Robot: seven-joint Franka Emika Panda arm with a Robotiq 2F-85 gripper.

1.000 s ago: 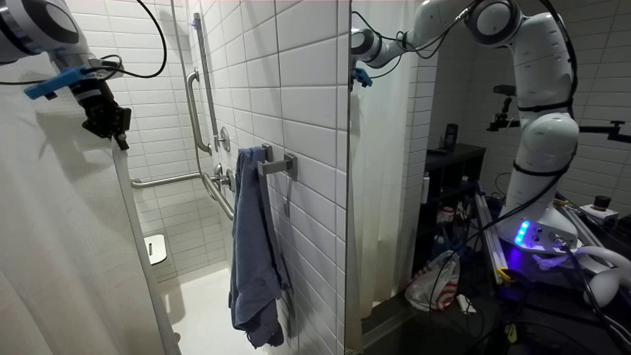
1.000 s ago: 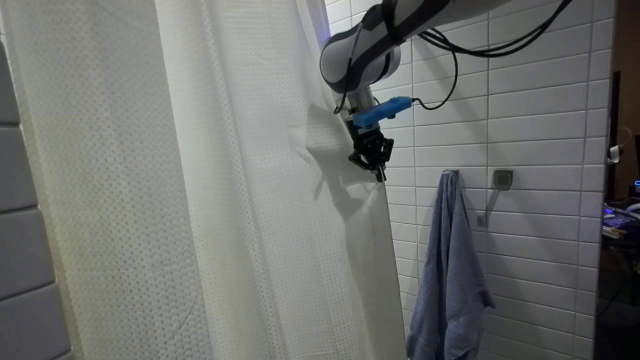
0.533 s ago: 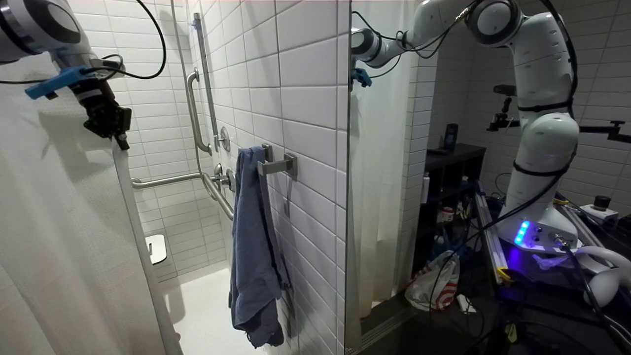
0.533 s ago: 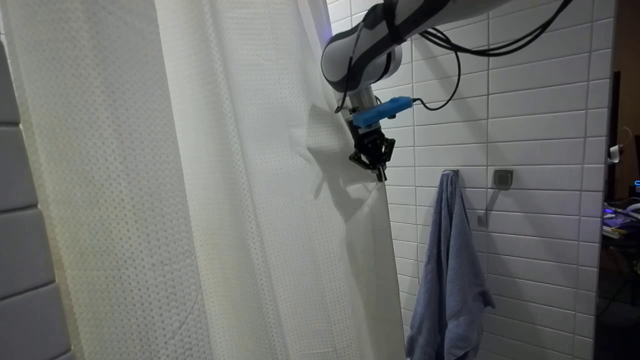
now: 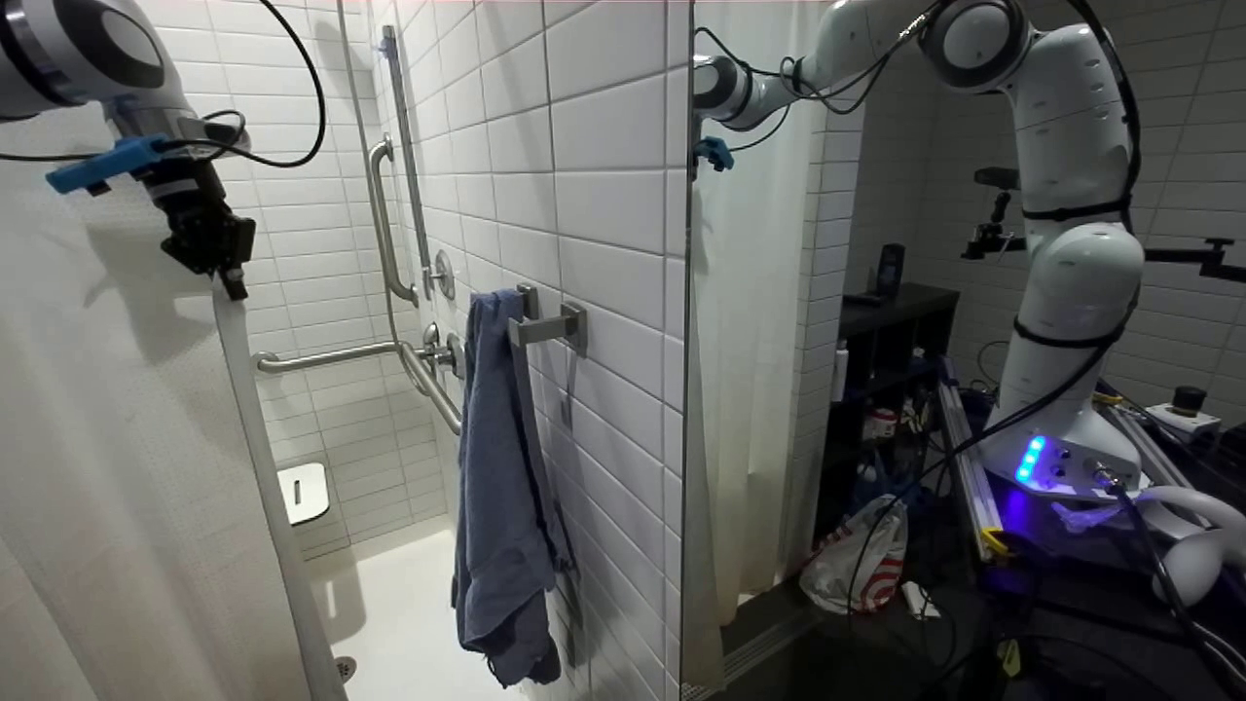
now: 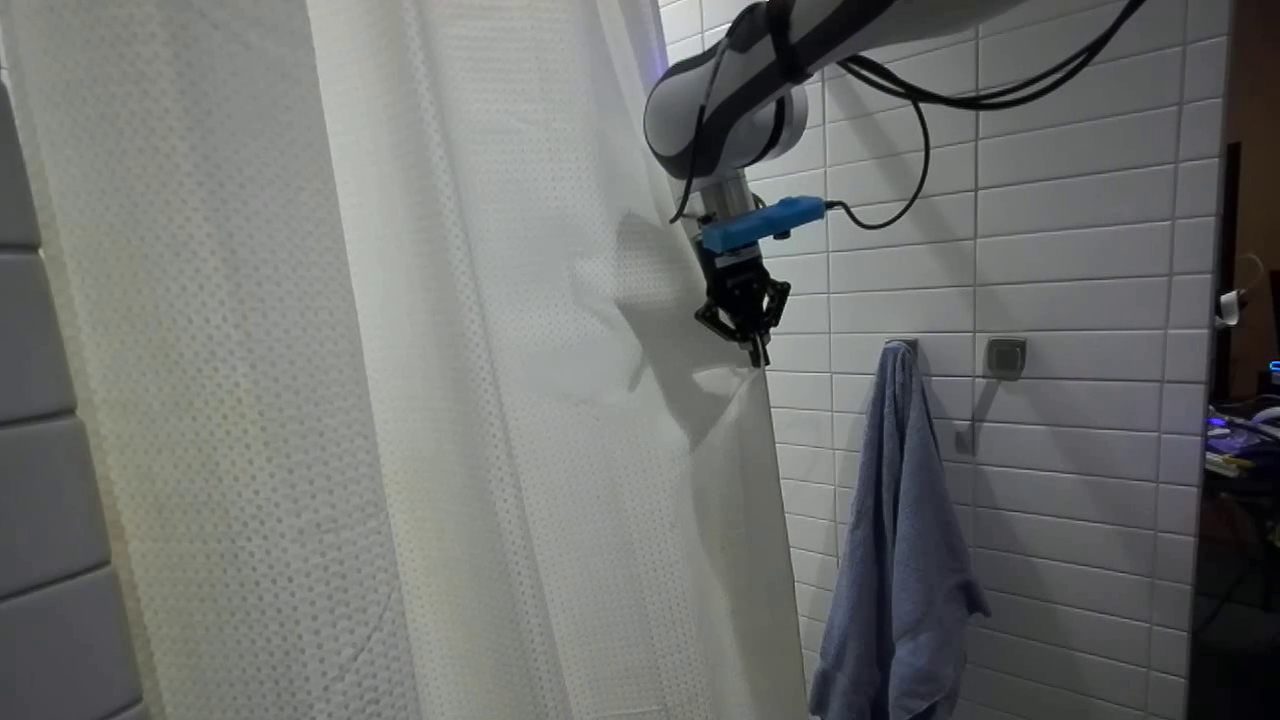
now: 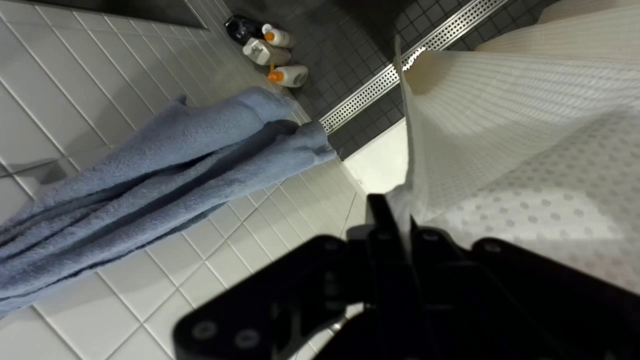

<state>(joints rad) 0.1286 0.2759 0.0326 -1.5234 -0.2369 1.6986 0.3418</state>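
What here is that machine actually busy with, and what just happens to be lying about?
Seemingly part of the job:
White textured fabric curtain, pinched at its edge
Black two-fingered tool, shut on that edge

Seemingly just around:
Blue-grey cloth towel, hanging apart from the tool
White plastic bottles with orange tops, on the dark tiled floor
Curved steel grab bar

Clearance reference: the blue towel [image 5: 501, 487]. In the wrist view, free passage for my pincer [image 7: 397, 215] runs between the towel and the white curtain [image 7: 500, 130]. The curtain, pinched at its edge, obstructs me on the side away from the towel. Behind the towel, the tiled wall [image 6: 1065, 520] bars me. Beside the towel's top, a metal bracket [image 6: 1005, 358] projects; beyond the towel, a grab bar [image 5: 326, 356].
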